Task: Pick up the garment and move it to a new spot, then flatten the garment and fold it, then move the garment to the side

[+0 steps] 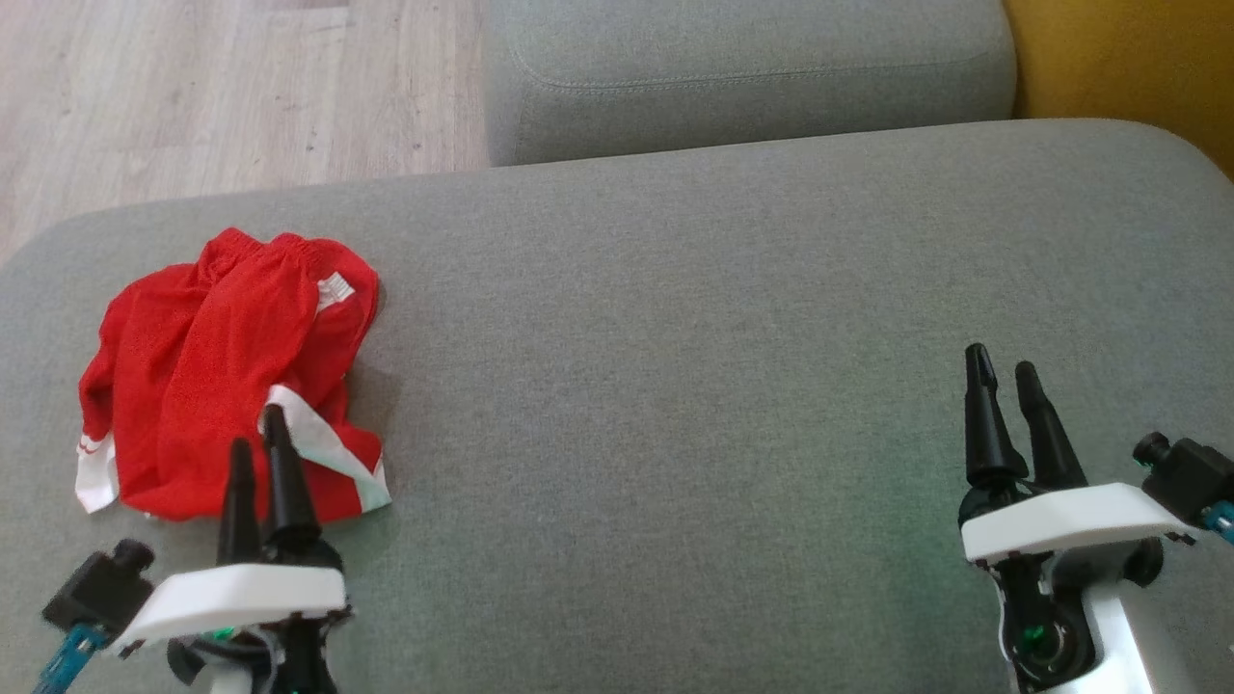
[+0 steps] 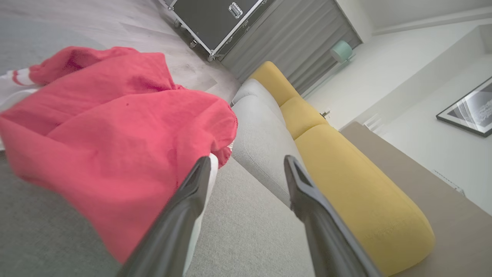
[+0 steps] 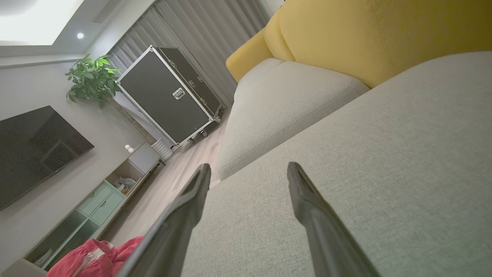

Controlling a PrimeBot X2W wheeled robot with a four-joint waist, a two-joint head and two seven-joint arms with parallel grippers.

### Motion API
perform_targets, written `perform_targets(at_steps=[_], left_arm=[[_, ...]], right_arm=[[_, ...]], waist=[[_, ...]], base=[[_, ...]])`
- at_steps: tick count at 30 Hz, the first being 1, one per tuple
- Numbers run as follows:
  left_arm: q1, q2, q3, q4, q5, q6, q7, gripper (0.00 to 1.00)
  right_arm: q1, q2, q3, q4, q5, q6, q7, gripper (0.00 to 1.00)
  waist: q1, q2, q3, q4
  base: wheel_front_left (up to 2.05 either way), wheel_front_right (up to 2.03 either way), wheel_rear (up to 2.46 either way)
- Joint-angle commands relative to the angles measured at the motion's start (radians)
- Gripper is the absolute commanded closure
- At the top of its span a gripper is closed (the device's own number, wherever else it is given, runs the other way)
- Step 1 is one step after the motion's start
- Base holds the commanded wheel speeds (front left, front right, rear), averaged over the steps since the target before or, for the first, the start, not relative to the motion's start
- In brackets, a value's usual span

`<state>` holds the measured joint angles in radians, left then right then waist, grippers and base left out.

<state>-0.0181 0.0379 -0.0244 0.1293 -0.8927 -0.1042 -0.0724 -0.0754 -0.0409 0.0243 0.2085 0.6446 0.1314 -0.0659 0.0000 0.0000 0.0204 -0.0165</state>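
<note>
The garment (image 1: 227, 376) is a pair of red shorts with white trim, lying crumpled at the left end of the grey sofa cushion (image 1: 675, 366). My left gripper (image 1: 256, 441) stands open at the garment's near edge, its fingertips over the white hem. The left wrist view has the red garment (image 2: 107, 138) close up to the left of that open gripper (image 2: 248, 163), nothing between the fingers. Over bare cushion at the lower right, far from the garment, my right gripper (image 1: 1003, 364) is open. In the right wrist view the right gripper (image 3: 250, 170) is empty, and the garment (image 3: 96, 259) is at the bottom left.
A second grey cushion (image 1: 752, 67) lies beyond the main one, with a yellow backrest (image 1: 1118, 58) at the far right. Wooden floor (image 1: 231, 87) lies past the cushion's far left edge. A black flight case (image 3: 169, 100), a plant (image 3: 92, 79) and a TV (image 3: 34, 150) stand across the room.
</note>
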Motion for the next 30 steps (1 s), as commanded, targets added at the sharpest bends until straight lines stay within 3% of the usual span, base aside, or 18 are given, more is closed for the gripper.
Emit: perform_targets(at_steps=[1, 19, 30], left_arm=[[-0.056, 0.009, 0.008, -0.041, 0.03, 0.003, -0.009, 0.0], [-0.076, 0.02, -0.081, -0.03, 0.35, 0.014, -0.062, 0.0], [-0.088, 0.034, -0.129, -0.006, 0.49, 0.051, -0.094, 0.0]], right_arm=[[-0.057, -0.006, 0.016, -0.045, -0.033, 0.0, -0.015, 0.0], [-0.063, -0.007, 0.065, -0.053, -0.304, 0.0, -0.068, 0.0], [-0.075, -0.008, 0.094, -0.042, -0.479, -0.001, -0.1, 0.0]], waist=[[0.0, 0.0, 0.001, 0.0], [0.0, 0.0, 0.003, -0.012], [0.0, 0.0, 0.004, -0.012]], base=[[0.0, 0.0, 0.0], [0.0, 0.0, 0.0], [0.0, 0.0, 0.0]])
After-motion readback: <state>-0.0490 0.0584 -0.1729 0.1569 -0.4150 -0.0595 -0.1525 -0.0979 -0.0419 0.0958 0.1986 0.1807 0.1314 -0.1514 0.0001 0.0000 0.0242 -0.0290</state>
